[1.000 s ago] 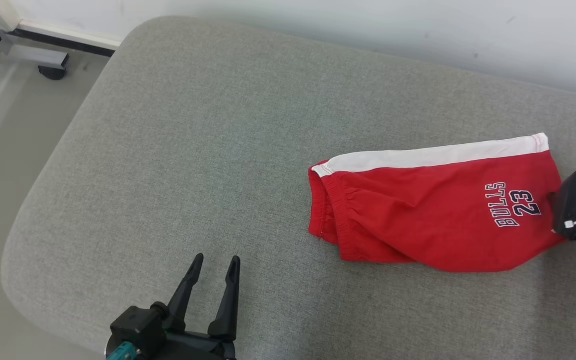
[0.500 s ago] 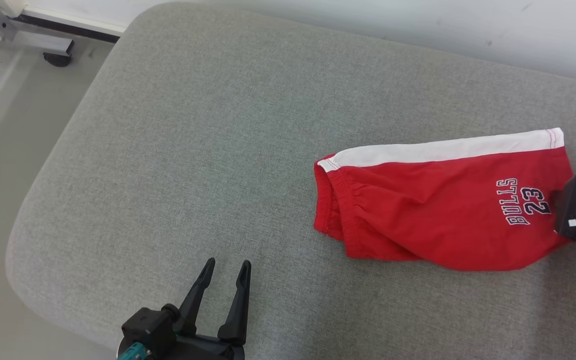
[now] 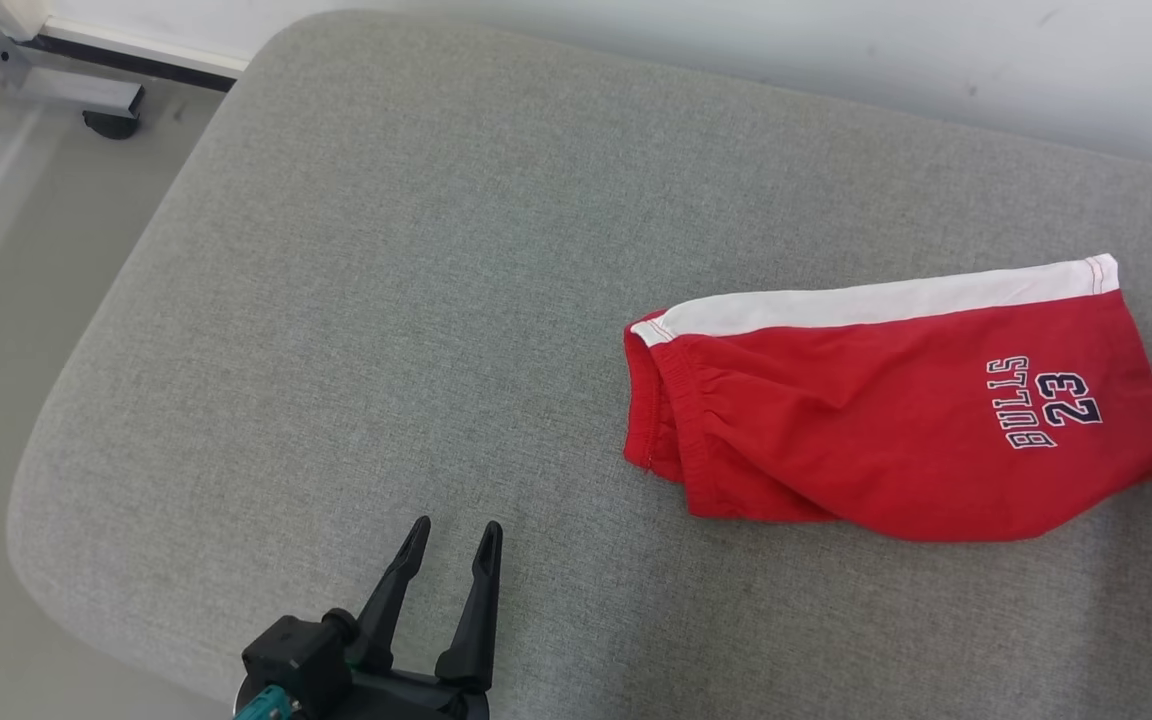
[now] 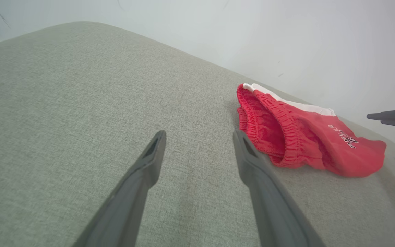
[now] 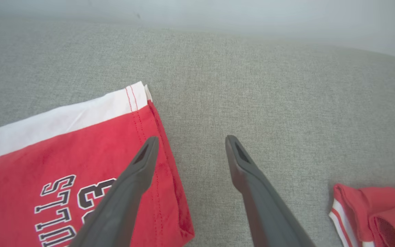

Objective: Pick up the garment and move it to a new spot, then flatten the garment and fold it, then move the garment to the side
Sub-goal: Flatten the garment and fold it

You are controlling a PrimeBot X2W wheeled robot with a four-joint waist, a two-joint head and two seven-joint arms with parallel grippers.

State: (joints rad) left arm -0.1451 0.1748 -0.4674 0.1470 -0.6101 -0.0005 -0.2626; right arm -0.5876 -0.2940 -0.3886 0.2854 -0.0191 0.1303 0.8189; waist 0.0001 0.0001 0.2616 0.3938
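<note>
The shorts (image 3: 896,420) lie folded flat on the pad's (image 3: 386,250) right half. The waistband faces the pad's left end, the white stripe runs along the side toward the pad's far edge, and the "BULLS 23" print sits toward its right end. The left gripper (image 3: 458,524) hovers over the pad's near edge, jaws wide apart and empty. The right gripper (image 5: 191,139) hangs over the pad's right end, jaws spread with nothing between them. One finger (image 5: 139,164) overlaps the shorts' hem; whether it touches is unclear. Further toward the pad's right end lies red cloth (image 5: 372,212) with white stripes, perhaps another garment.
</note>
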